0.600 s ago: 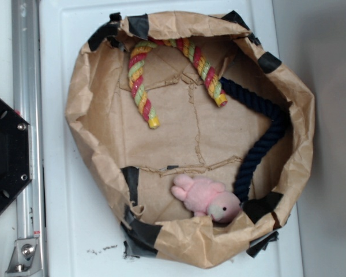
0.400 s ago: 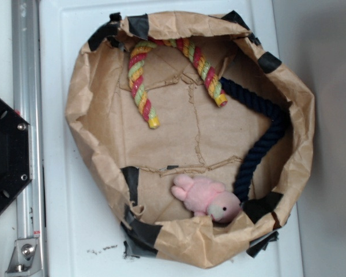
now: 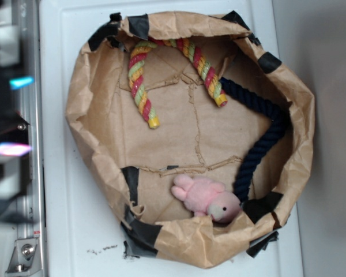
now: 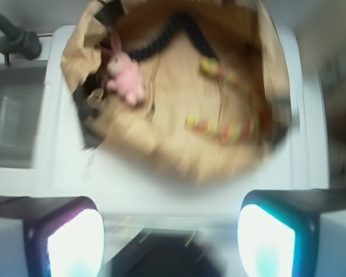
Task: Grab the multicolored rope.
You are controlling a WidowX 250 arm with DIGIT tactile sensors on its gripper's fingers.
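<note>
The multicolored rope [image 3: 137,81], twisted from red, yellow and light green strands with yellow ends, lies bent in an arch at the back of a brown paper bag [image 3: 83,121]. It shows as a blur in the wrist view [image 4: 222,130]. My gripper [image 3: 14,115] is a motion-blurred shape at the far left edge, outside the bag and well away from the rope, with cyan and pink lights on its fingers. In the wrist view the gripper [image 4: 170,236] is open and empty, its two lit fingers wide apart above the white surface.
A dark navy rope [image 3: 259,144] curves along the bag's right side. A pink plush toy [image 3: 206,198] lies at the bag's front. The bag stands on a white tray [image 3: 57,202]. A metal rail [image 3: 29,190] runs along the left.
My gripper has come into the exterior view at the left edge, blurred by motion, covering the black base. The ropes, plush toy and bag have not moved.
</note>
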